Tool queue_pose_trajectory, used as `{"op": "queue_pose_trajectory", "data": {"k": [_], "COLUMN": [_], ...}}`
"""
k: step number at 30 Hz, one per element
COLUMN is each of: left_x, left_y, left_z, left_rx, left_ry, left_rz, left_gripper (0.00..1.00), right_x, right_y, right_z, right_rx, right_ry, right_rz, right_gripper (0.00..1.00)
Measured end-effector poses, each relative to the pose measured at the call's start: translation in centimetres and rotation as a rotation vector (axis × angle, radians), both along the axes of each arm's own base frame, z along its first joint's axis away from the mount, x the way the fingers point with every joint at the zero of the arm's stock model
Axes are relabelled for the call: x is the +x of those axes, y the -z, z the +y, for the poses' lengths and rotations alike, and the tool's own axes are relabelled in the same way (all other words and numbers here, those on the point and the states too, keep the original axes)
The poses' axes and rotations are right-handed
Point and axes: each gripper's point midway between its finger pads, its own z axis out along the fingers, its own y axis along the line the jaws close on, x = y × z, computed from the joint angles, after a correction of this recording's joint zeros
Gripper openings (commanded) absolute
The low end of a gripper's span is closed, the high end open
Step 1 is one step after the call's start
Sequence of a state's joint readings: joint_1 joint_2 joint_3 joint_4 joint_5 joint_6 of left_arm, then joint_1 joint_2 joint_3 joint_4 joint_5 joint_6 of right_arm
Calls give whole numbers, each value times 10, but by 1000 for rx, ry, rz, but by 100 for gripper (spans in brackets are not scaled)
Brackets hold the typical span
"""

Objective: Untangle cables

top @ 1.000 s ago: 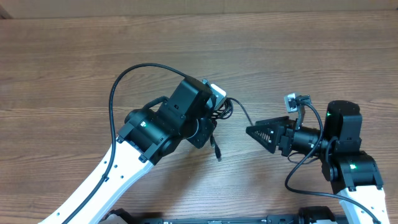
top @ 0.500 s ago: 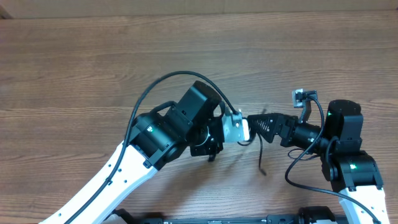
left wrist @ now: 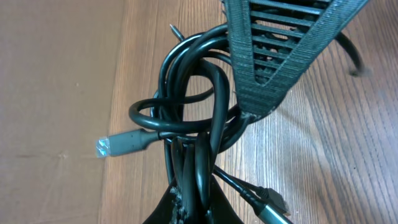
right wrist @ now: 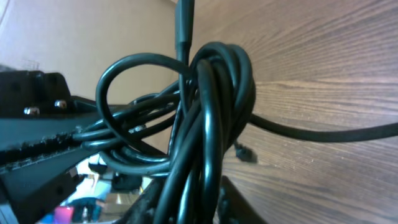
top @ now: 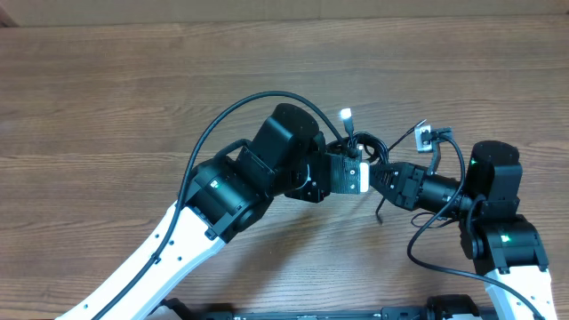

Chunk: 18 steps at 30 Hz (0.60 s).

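Note:
The cables are a tight bunch of thin black cords held above the table between both grippers. My left gripper is shut on the bunch, and the cords loop out of its jaws in the left wrist view. One silver-tipped plug sticks out to the left, and another plug lies at the lower right. My right gripper meets it from the right, its jaws closing on the same cords. A loose strand trails off to the right. A silver plug points away from the bunch.
The wooden table lies under both arms. The left arm's thick black cable arcs above its wrist. The right arm's own cable and small connector sit behind its gripper. A cord end hangs below the bunch.
The left gripper has carried the bunch right and turned. The right gripper, about half open half a second ago, is closing on the cords. The silver plug now points away from the arms.

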State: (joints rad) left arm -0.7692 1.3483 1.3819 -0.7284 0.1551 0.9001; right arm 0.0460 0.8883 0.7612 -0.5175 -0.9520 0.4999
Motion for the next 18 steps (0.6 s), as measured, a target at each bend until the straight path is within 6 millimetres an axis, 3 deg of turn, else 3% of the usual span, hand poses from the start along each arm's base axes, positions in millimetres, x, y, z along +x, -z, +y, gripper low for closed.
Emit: {"op": "queue_pose_trajectory", "data": {"k": [4,5,6,7,15,18], "left_x": [-1,-1,-1,-2,-7,-20], "left_y": [1,2,2,1,2,-14], "left_z": [0,1,1,0,4,18], "left_rx": [-7,-10,-11,-19,-150,-203], "left_ry": [-13,-19,-21,-30,-234,-282], "left_rz": [21,29,31,42,261,298], "left_gripper": [5,13,40,100,100,100], "right_x": [-1,-1,-1,-1,-6,-10], "right_y": [-1,-1,-1,-1,14,20], "right_z": [1,1,1,1,-3,-3], "right_rx": [0,-1,-2,-7,-126,-171], "right_ry": [-13,-15,-15,-18,-68,-106], "right_rz": [-13,-15,-18,-25,-129,-178], "right_gripper": [4,4,4,4,4,4]}}
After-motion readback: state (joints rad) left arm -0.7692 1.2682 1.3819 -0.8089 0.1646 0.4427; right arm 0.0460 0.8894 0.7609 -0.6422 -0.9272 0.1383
